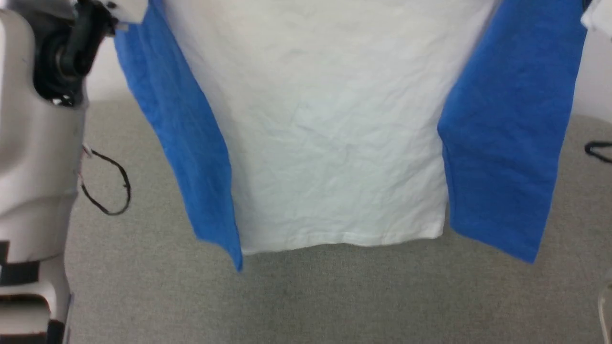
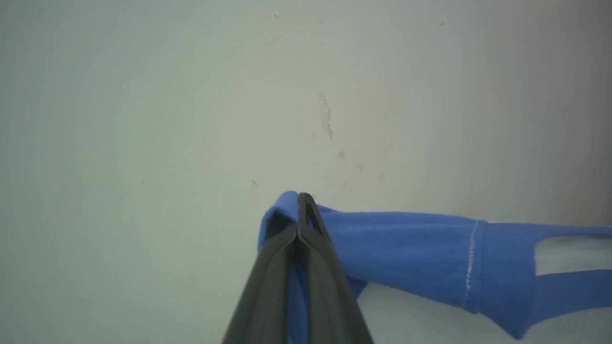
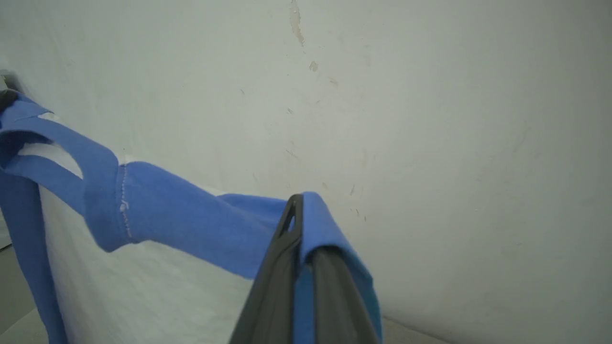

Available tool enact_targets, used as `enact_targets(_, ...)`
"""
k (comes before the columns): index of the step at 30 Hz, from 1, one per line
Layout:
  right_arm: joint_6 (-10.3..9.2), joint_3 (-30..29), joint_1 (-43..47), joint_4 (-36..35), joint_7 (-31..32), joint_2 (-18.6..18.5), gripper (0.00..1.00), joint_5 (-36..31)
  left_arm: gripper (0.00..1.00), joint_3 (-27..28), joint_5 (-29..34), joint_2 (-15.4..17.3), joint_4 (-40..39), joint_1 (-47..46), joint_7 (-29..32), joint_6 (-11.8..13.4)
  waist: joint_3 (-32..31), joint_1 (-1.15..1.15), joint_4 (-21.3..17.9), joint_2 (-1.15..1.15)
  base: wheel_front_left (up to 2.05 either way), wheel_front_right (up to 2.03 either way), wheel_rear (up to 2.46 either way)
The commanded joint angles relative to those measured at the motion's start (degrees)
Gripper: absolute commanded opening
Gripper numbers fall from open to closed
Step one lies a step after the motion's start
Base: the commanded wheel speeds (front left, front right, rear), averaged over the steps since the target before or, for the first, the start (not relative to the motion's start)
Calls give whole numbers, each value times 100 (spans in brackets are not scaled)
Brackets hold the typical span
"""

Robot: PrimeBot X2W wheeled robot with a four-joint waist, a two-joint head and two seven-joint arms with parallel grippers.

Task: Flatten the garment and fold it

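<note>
The garment [image 1: 334, 134] hangs in the air before me, white body in the middle, a bright blue sleeve drooping down each side, its hem above the grey surface. In the left wrist view my left gripper [image 2: 300, 210] is shut on blue fabric of the garment [image 2: 406, 248] at a shoulder. My right gripper [image 3: 297, 210] is likewise shut on blue fabric of the garment [image 3: 191, 220] at the other shoulder, cloth draped over one finger. The stretched neckband runs between the two grips.
A grey carpeted surface [image 1: 334, 301] lies under the hanging shirt. A pale wall [image 2: 191, 95] with small tan marks stands close behind. My pale left arm [image 1: 33, 167] fills the left edge, with a loose black cable loop [image 1: 107, 184] beside it.
</note>
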Motion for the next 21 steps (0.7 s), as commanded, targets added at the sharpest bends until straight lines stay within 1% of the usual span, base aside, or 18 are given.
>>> enact_targets(1, -5, -9, -198, 97, 13, 15, 0, -66, 0, 5, 70, 95, 90, -178, 44, -15, 344, 0, -21, 0, 0, 0, 0)
enact_targets(5, -5, 36, -757, 513, -111, 154, 0, -306, 0, -50, 260, 248, 432, -597, 104, -14, 858, 0, -50, 0, 0, 0, 0)
enact_targets(9, -5, -3, -1447, 987, -464, 409, 0, -583, 0, -37, 423, 365, 824, -1099, 15, -7, 1443, 0, -92, 0, 0, 0, 0)
enact_targets(12, -5, 3, -1992, 1384, -913, 542, 0, -914, 0, -23, 536, 379, 1108, -1487, -195, 1, 1835, 0, -114, 0, 0, 0, 0)
enact_targets(15, -5, -40, -2486, 1781, -1475, 674, 0, -1169, 0, -18, 675, 361, 1325, -1868, -542, 16, 2177, 0, -112, 0, 0, 0, 0)
enact_targets(21, -5, -95, -3004, 2305, -2566, 825, 0, -1509, 0, -39, 857, 307, 1773, -2298, -1287, -47, 2645, 0, -57, 0, 0, 0, 0)
